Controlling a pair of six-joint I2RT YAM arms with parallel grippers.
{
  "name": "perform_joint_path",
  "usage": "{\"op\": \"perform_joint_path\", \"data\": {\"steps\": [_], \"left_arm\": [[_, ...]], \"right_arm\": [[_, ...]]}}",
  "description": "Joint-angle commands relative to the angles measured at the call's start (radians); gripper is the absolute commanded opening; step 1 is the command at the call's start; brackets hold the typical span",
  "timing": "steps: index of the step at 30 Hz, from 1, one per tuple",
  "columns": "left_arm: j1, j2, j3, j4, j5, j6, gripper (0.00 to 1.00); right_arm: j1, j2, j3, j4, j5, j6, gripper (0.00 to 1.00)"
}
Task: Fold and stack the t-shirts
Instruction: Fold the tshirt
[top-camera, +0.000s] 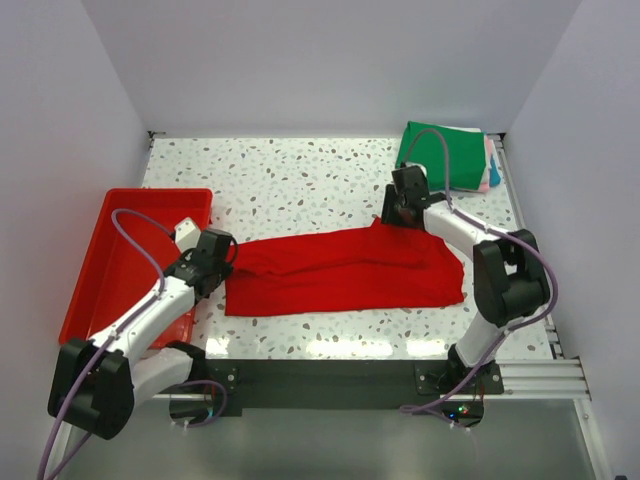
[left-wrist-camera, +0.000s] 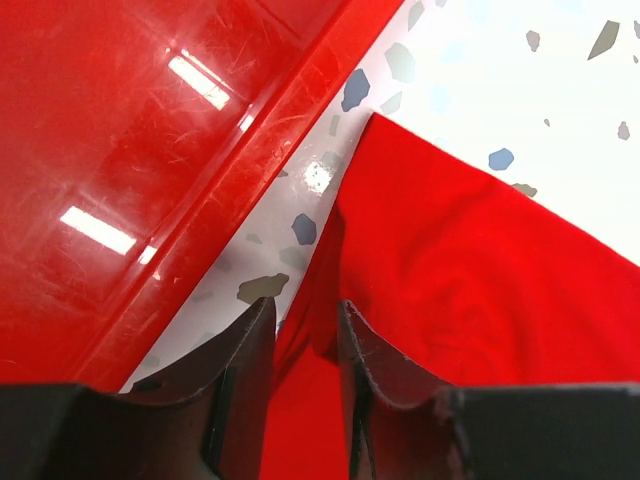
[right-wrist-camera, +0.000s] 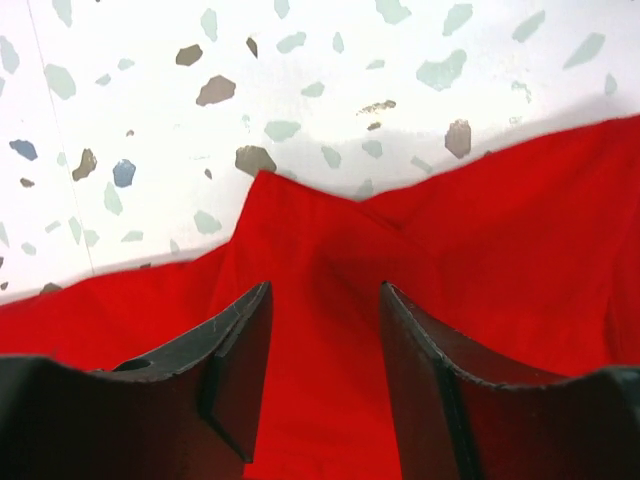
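The red t-shirt (top-camera: 345, 272) lies as a long folded band mid-frame on the counter (top-camera: 300, 180), with the green-topped stack (top-camera: 440, 150) at upper right. My left claw (top-camera: 230, 257) at its left end and my right claw (top-camera: 393, 220) at its upper edge both stand parted over the cloth. I'd lift straight up so nothing snags.

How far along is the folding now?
Done: the green t-shirt tops a stack at the far right. In hand: the red t-shirt lies folded into a long strip, the left end effector and right end effector open at its edges. Remaining: fold it shorter, add it to the stack.
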Motion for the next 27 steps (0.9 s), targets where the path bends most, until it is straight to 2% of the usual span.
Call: {"op": "perform_joint_path", "data": {"steps": [1,7,13,20,24,27], "left_arm": [[0.008,-0.021,0.022,0.035,-0.014,0.060,0.36],[0.008,-0.030,0.040,0.021,-0.007,0.081,0.36],[0.011,-0.064,0.052,-0.007,-0.014,0.082,0.36],[0.016,-0.091,0.075,-0.034,-0.016,0.091,0.36],[0.018,-0.113,0.075,-0.035,-0.017,0.102,0.36],[0.019,-0.110,0.077,-0.030,-0.004,0.104,0.36]], "right_arm": [[0.002,0.044,0.065,0.001,0.020,-0.033,0.51],[0.002,0.090,0.067,0.010,-0.001,-0.030,0.50],[0.004,0.087,0.048,0.022,-0.026,-0.017,0.41],[0.005,0.064,0.025,0.027,-0.047,-0.005,0.07],[0.004,0.024,0.001,0.030,-0.041,-0.002,0.01],[0.004,0.000,-0.005,0.025,-0.037,-0.001,0.00]]}}
